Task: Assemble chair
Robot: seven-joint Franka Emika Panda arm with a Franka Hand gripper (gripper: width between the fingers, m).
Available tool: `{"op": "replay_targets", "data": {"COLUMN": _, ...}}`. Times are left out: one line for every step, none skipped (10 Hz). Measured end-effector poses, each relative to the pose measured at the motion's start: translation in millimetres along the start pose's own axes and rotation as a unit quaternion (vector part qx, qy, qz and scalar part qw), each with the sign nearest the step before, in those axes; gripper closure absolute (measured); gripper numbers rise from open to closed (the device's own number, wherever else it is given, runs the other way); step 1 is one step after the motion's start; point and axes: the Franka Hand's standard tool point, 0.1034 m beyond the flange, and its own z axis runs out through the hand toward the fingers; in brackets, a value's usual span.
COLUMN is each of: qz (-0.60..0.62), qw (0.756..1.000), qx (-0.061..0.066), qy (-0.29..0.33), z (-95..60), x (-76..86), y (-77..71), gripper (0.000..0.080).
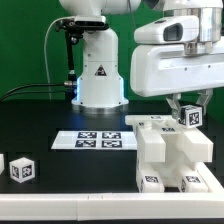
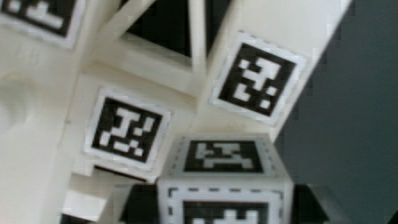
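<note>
The chair (image 1: 170, 155) is a partly joined, stepped stack of chunky white blocks with black-and-white tags, at the exterior view's right front. My gripper (image 1: 188, 117) hangs just above its back right top, shut on a small white tagged block (image 1: 190, 115). In the wrist view that block (image 2: 221, 190) fills the gap of the gripper (image 2: 219, 206), with a dark finger (image 2: 139, 200) pressed against each side. Beyond it I see the chair's white bars and tagged faces (image 2: 134, 125) close up. Another small tagged cube (image 1: 20, 168) lies loose at the exterior view's left front.
The marker board (image 1: 100, 138) lies flat on the black table in front of the robot's white base (image 1: 98, 70). A black cable runs along the back on the exterior view's left. The arm's large white body (image 1: 180, 60) hangs over the chair.
</note>
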Motion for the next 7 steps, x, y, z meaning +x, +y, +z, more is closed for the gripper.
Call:
{"op": "replay_targets", "data": {"qz": 0.02, "qw": 1.0, "qx": 0.0, "qy": 0.0, "z": 0.0, "x": 0.0, "y": -0.1, "gripper": 0.0519}}
{"op": "replay_targets", "data": {"qz": 0.064, "qw": 0.998, "qx": 0.0, "qy": 0.002, "z": 0.2, "x": 0.9, "y": -0.3, "gripper": 0.0519}}
{"op": "replay_targets", "data": {"qz": 0.121, "qw": 0.993, "qx": -0.001, "qy": 0.006, "z": 0.1, "x": 2.7, "y": -1.2, "gripper": 0.0519}}
{"op": "replay_targets", "data": {"qz": 0.179, "qw": 0.984, "qx": 0.0, "qy": 0.007, "z": 0.2, "x": 2.8, "y": -1.1, "gripper": 0.0519}}
{"op": "replay_targets", "data": {"qz": 0.247, "qw": 0.969, "qx": 0.0, "qy": 0.007, "z": 0.1, "x": 3.0, "y": -2.3, "gripper": 0.0519}}
{"op": "replay_targets", "data": {"qz": 0.303, "qw": 0.953, "qx": 0.001, "qy": 0.009, "z": -0.1, "x": 3.9, "y": -4.9, "gripper": 0.0519}}
{"op": "replay_targets", "data": {"qz": 0.338, "qw": 0.941, "qx": 0.002, "qy": 0.012, "z": 0.3, "x": 4.2, "y": -5.0, "gripper": 0.0518}}
